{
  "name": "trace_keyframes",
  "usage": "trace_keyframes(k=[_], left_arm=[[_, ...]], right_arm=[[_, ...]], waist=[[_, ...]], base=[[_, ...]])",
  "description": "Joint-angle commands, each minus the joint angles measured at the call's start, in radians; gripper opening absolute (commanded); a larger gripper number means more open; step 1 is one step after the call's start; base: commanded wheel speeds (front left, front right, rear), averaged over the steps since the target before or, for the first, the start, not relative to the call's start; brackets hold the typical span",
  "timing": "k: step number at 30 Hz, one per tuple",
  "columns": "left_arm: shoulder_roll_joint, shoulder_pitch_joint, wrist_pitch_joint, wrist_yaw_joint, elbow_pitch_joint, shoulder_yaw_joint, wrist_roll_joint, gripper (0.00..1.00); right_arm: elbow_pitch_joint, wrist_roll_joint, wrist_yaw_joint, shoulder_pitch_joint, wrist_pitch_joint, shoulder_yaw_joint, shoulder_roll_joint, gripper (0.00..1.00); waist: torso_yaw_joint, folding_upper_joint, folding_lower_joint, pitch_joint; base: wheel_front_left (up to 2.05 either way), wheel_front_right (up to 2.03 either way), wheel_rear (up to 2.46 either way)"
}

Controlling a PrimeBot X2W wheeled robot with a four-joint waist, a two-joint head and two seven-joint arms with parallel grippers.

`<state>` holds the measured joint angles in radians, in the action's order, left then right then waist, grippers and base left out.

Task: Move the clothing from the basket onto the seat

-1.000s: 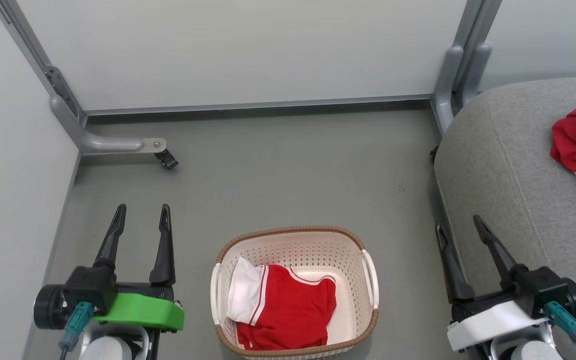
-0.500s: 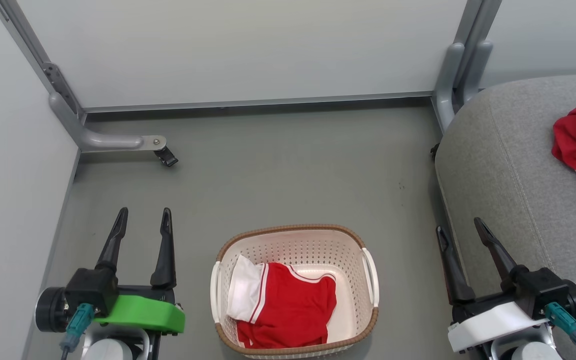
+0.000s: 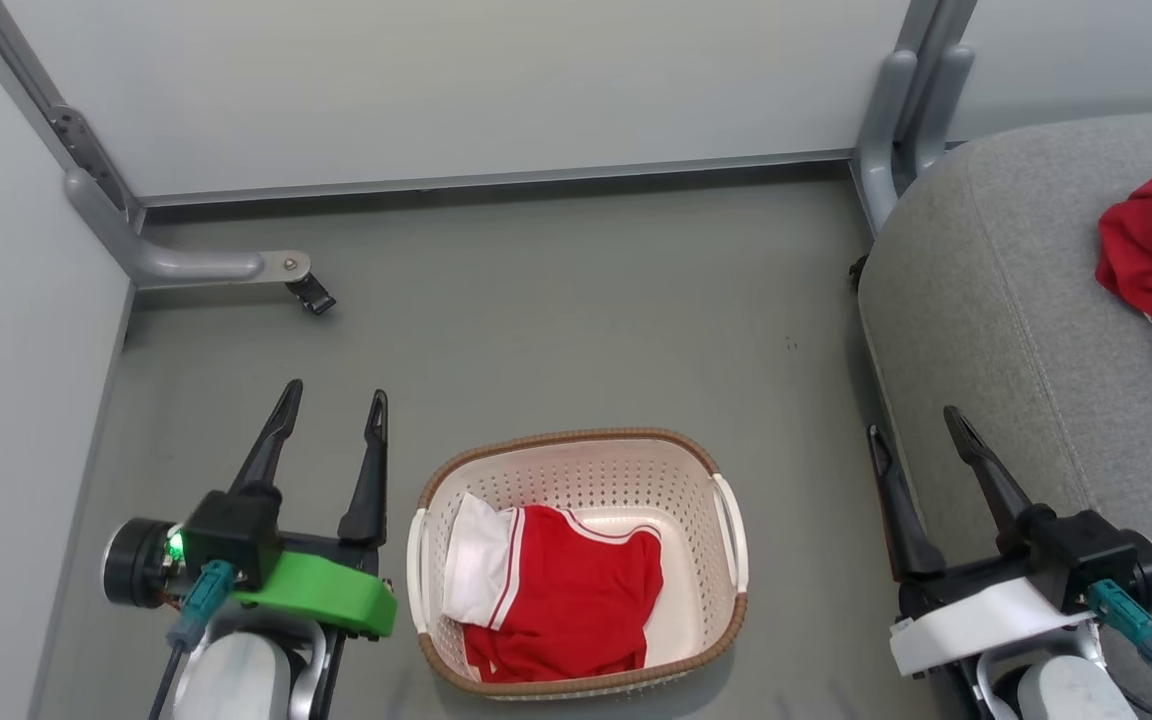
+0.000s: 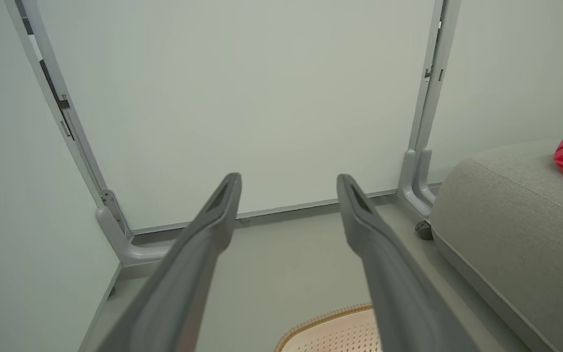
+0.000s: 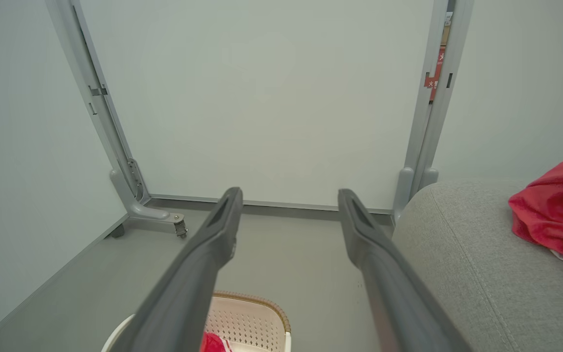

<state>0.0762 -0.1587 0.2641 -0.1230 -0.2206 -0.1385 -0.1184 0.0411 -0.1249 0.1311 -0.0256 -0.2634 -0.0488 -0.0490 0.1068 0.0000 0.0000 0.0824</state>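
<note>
On grey floor (image 3: 576, 320), pale panels (image 3: 496, 90) behind: basket (image 3: 576, 440) near seat (image 3: 986, 300).
Left gripper (image 3: 334, 392), right gripper (image 3: 911, 420) both spread wide, empty; red clothing piece (image 3: 576, 600) inside basket, second piece (image 3: 1151, 250) atop seat.

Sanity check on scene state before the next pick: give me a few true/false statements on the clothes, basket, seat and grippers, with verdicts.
1. A red garment lies on the seat. True.
2. The basket stands on the floor, between the left gripper and the right gripper. True.
3. The basket is empty. False: a second red garment with a white panel lies in it.
4. The left gripper is shut on cloth. False: both grippers are open and hold nothing.
5. The basket touches the seat. False: a strip of bare floor separates them.
</note>
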Motion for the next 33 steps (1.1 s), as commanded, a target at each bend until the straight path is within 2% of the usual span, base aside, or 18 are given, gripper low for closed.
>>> trace_keyframes(k=[1,7,17,26,33], left_arm=[[0.011,-0.034,0.001,-0.004,-0.009,-0.012,0.009,1.00],[0.042,-0.135,0.001,-0.007,-0.082,-0.090,0.013,1.00],[0.116,-0.329,0.001,-0.008,-0.248,-0.281,-0.018,1.00],[0.161,-0.489,0.001,-0.008,-0.462,-0.481,-0.042,1.00],[0.171,-0.613,0.000,-0.008,-0.642,-0.649,-0.076,1.00]], right_arm=[[-0.005,0.002,-0.001,-0.019,-0.002,0.000,-0.003,1.00],[-0.021,0.005,-0.001,-0.076,-0.002,-0.015,-0.003,1.00],[-0.057,0.004,-0.001,-0.188,-0.002,-0.020,-0.003,1.00],[-0.089,0.002,-0.001,-0.289,-0.002,-0.023,-0.003,1.00],[-0.111,0.010,-0.001,-0.348,-0.002,-0.035,-0.002,1.00]], waist=[[-0.020,0.0000,0.0000,0.025],[-0.068,0.0000,0.0000,0.098],[-0.162,0.0000,0.0000,0.261],[-0.229,0.0000,0.0000,0.408],[-0.258,0.0000,0.0000,0.516]], base=[[0.00,0.00,0.00],[0.00,0.00,0.00],[0.00,0.00,0.00],[0.00,0.00,0.00],[0.00,0.00,0.00]])
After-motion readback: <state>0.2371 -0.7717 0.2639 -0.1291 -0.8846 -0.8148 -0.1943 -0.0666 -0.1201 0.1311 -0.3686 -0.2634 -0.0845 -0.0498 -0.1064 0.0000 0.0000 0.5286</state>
